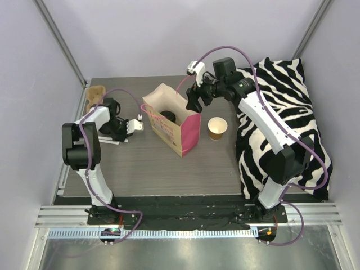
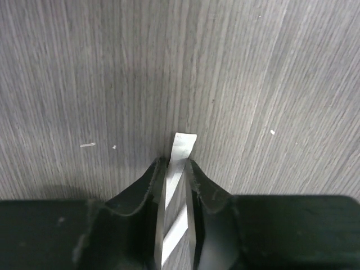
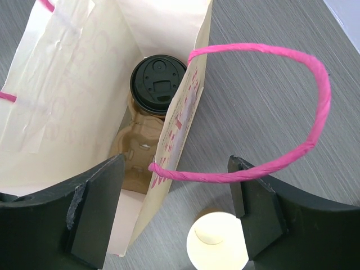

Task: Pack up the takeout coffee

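Note:
A paper bag (image 1: 169,126) with a pink side stands open mid-table. Inside it (image 3: 67,84), a coffee cup with a black lid (image 3: 158,84) sits in a brown cardboard carrier (image 3: 135,152). An open, lidless paper cup (image 1: 217,127) stands on the table just right of the bag (image 3: 216,244). My right gripper (image 1: 194,99) hangs open over the bag's right rim (image 3: 174,169), and the pink handle (image 3: 281,53) crosses between its fingers untouched. Left of the bag, my left gripper (image 1: 134,126) points down at the table (image 2: 177,163), its jaws closed on a thin white paper strip (image 2: 183,146).
A zebra-striped cushion (image 1: 281,112) fills the table's right side, close to the open cup. A brown object (image 1: 95,93) lies at the back left corner. Grey wood table (image 1: 146,169) spreads between the bag and the arm bases.

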`<state>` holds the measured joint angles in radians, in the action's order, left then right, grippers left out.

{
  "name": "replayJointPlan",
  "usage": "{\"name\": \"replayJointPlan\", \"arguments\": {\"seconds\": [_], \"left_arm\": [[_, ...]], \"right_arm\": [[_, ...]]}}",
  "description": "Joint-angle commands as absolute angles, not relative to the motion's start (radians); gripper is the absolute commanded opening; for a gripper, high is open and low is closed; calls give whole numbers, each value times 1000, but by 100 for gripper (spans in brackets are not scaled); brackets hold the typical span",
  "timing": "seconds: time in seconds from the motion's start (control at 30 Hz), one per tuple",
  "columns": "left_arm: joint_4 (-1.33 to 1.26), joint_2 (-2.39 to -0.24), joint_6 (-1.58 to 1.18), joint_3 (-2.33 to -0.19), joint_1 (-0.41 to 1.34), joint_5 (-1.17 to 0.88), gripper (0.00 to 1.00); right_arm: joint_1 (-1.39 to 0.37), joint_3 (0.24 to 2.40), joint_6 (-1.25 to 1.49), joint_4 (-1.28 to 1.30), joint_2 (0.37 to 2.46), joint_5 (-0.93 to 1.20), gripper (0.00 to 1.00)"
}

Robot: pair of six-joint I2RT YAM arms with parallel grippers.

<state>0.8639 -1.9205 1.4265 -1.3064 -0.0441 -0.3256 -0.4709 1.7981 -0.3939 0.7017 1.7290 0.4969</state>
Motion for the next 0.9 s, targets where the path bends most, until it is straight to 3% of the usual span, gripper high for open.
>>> {"name": "replayJointPlan", "arguments": {"seconds": [0.0, 0.2, 0.3, 0.57, 0.87], "left_arm": [[802, -1907, 1448, -1235, -25, -298, 15], [788, -1819, 1376, -1230, -21, -269, 1], [825, -1781, 1322, -1299, -21, -265, 0], [1074, -1714, 1115, -1742, -11, -339, 0], [993, -1740, 218, -2319, -9, -413, 0]], "right_arm": [[-469, 1844, -374, 692, 1712, 479, 83], [-468, 1864, -383, 684, 1730, 482, 84], [-469, 1871, -377, 677, 1740, 491, 85], [-468, 1884, -347, 655, 1761, 503, 87], [-465, 1899, -272, 629, 1775, 522, 88]]}}
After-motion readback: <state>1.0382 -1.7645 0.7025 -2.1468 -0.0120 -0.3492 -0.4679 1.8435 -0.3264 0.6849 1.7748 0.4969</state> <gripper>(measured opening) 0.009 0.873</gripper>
